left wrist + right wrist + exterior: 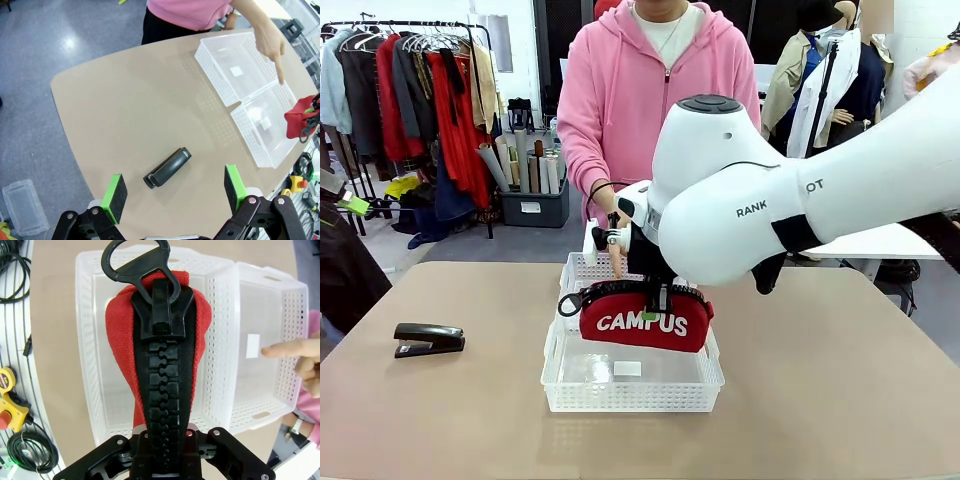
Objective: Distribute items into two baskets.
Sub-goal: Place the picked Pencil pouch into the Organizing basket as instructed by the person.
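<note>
My right gripper (655, 296) is shut on the top of the red "CAMPUS" pouch (645, 322) and holds it just above the near white basket (630, 396). In the right wrist view the pouch (160, 365) and its black zipper hide the fingers, with the near basket (95, 340) below. The far basket (580, 270) touches the near one, and the person's finger (285, 347) points into it. The black stapler (428, 339) lies on the table at the left. My left gripper (175, 192) hangs open above the stapler (167, 167), apart from it.
The person in a pink hoodie (650, 90) stands at the far edge behind the baskets. Bare brown tabletop (840, 370) spreads to the right of the baskets and around the stapler. Cables and an emergency stop button (10, 412) lie off the table's edge.
</note>
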Action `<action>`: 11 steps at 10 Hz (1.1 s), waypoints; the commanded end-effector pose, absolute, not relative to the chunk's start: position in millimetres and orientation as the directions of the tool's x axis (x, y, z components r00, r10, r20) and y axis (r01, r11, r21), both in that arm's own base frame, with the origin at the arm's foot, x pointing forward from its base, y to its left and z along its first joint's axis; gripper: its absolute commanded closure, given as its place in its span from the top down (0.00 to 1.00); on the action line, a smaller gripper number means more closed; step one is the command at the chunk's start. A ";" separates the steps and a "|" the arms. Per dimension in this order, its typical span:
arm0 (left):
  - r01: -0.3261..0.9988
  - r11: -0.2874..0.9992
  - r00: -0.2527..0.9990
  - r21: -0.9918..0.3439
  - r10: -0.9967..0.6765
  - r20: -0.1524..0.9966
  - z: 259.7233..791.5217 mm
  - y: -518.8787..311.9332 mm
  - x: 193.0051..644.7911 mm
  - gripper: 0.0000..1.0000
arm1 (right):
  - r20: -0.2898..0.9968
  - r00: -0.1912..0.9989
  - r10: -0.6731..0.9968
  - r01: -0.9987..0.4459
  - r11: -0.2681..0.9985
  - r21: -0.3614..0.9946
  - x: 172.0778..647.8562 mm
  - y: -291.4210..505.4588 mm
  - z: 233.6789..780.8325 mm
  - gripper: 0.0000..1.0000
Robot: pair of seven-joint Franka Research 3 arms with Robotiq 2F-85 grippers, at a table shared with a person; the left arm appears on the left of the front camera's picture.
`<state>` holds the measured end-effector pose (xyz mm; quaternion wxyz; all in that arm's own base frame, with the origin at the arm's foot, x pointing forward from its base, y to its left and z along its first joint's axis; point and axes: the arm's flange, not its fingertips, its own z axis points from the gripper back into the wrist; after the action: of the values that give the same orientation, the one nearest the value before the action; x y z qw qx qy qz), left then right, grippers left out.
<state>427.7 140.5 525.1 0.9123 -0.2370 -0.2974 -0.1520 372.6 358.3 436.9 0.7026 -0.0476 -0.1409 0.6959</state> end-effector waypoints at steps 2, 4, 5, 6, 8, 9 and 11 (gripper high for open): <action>0.425 0.836 0.773 -0.347 -0.136 0.620 525.4 140.9 427.3 1.00 | 0.139 -0.003 0.990 -0.956 0.038 -0.291 378.2 367.3 426.7 0.00; 0.425 0.836 0.773 -0.347 -0.136 0.620 525.4 140.9 427.3 1.00 | 0.136 -0.011 0.991 -0.949 0.032 -0.313 384.2 370.0 414.6 0.00; 0.425 0.836 0.773 -0.347 -0.136 0.620 525.4 140.9 427.3 1.00 | 0.134 -0.021 0.991 -0.951 0.022 -0.309 387.1 372.4 406.9 0.00; 0.425 0.836 0.773 -0.347 -0.136 0.620 525.4 140.9 427.3 1.00 | 0.132 -0.033 0.991 -0.953 0.008 -0.302 388.5 374.6 398.9 0.00; 0.425 0.836 0.773 -0.347 -0.136 0.620 525.4 140.9 427.3 1.00 | 0.104 -0.067 0.992 -0.953 -0.033 -0.301 391.4 378.3 387.1 0.00; 0.425 0.836 0.773 -0.347 -0.136 0.620 525.4 140.9 427.3 1.00 | 0.111 -0.077 0.991 -0.959 -0.043 -0.281 393.6 378.9 382.4 0.00; 0.425 0.836 0.773 -0.347 -0.136 0.620 525.4 140.9 427.3 1.00 | 0.108 -0.091 0.990 -0.966 -0.061 -0.252 396.8 379.8 373.2 0.00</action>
<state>427.7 140.5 525.1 0.9123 -0.2370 -0.2974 -0.1520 389.0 374.6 368.4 0.6808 -0.0451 -0.1257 0.7202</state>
